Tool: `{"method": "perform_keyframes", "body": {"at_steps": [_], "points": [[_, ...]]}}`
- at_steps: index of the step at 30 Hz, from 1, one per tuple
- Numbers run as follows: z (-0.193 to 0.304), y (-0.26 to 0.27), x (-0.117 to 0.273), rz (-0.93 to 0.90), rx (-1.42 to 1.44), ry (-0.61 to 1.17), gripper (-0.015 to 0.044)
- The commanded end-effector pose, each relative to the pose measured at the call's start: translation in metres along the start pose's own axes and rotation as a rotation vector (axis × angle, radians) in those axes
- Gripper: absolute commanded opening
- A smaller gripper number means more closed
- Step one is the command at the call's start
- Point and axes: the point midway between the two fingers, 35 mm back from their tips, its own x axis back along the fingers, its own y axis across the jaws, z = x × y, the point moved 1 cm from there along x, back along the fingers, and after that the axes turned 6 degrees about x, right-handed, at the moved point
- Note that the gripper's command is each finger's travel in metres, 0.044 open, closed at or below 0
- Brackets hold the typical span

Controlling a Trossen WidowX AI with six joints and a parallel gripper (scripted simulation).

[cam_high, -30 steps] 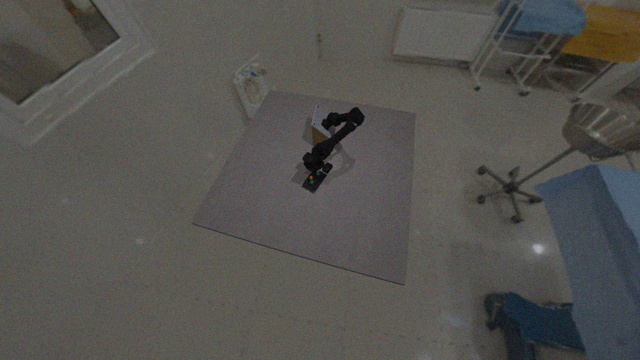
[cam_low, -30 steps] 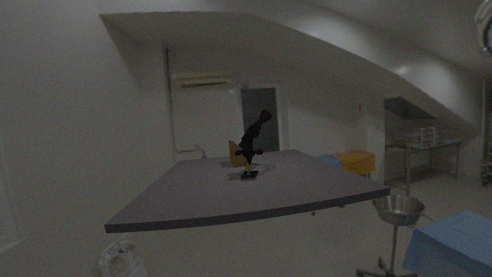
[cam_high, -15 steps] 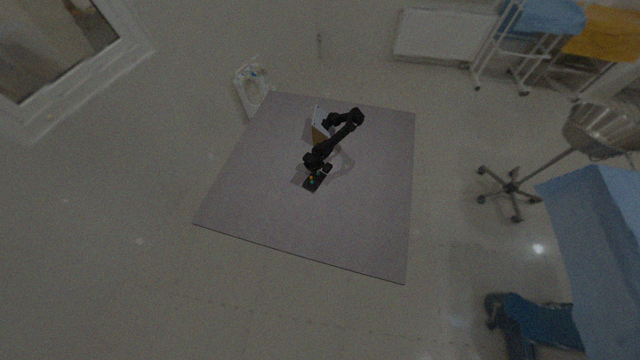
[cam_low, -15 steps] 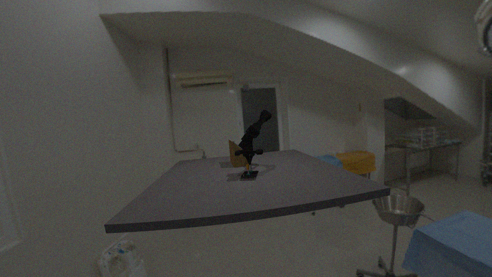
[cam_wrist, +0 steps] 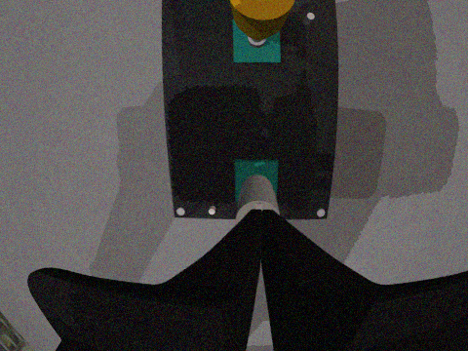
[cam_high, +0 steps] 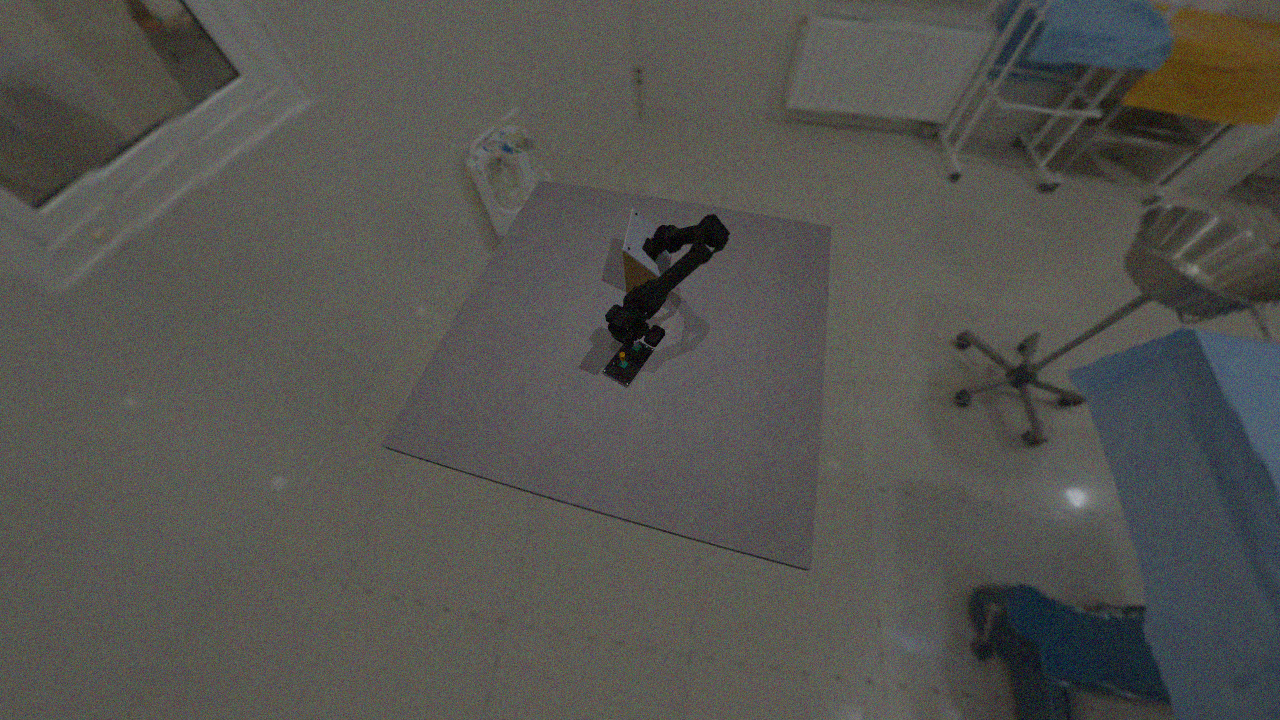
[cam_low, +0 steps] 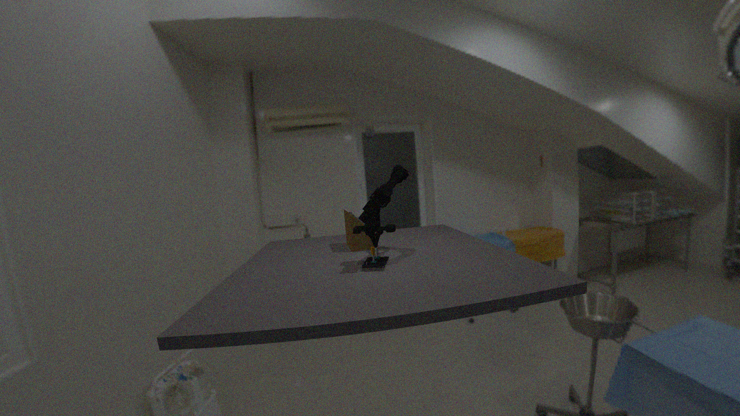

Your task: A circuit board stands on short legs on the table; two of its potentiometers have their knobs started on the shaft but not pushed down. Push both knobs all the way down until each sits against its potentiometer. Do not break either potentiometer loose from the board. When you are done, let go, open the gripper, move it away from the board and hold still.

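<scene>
The black circuit board (cam_high: 629, 375) (cam_low: 381, 264) (cam_wrist: 210, 132) stands on the table. It carries two teal potentiometers, a near one (cam_wrist: 244, 168) and a far one (cam_wrist: 245, 53) in the wrist view. The orange-yellow knob (cam_high: 622, 355) (cam_wrist: 263, 9) sits raised over the far one, with a bit of pale shaft below it. The grey knob (cam_wrist: 257, 190) stands over the near one; how far down it sits is unclear. My gripper (cam_wrist: 260, 219) (cam_low: 376, 245) is shut and empty, its tips over the grey knob's top, which they partly hide. Contact cannot be made out.
A box-like block with a white face (cam_high: 633, 234) and an orange-brown side (cam_high: 637, 272) (cam_low: 355, 233) stands on the table (cam_high: 716, 429) (cam_low: 310, 294) beside the arm. The arm (cam_high: 684, 268) reaches over the table to the board and casts shadows around it.
</scene>
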Motion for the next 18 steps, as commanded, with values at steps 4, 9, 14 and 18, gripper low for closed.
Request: {"method": "perform_keyframes", "body": {"at_steps": [4,9,14,18], "points": [[-0.0001,0.003,-0.0108,0.0,0.016,0.011,0.0],[-0.0001,0.003,-0.0108,0.0,0.016,0.011,0.0],[-0.0001,0.003,-0.0108,0.0,0.016,0.011,0.0],[-0.0001,0.003,-0.0116,0.0,0.016,0.011,0.0]]}}
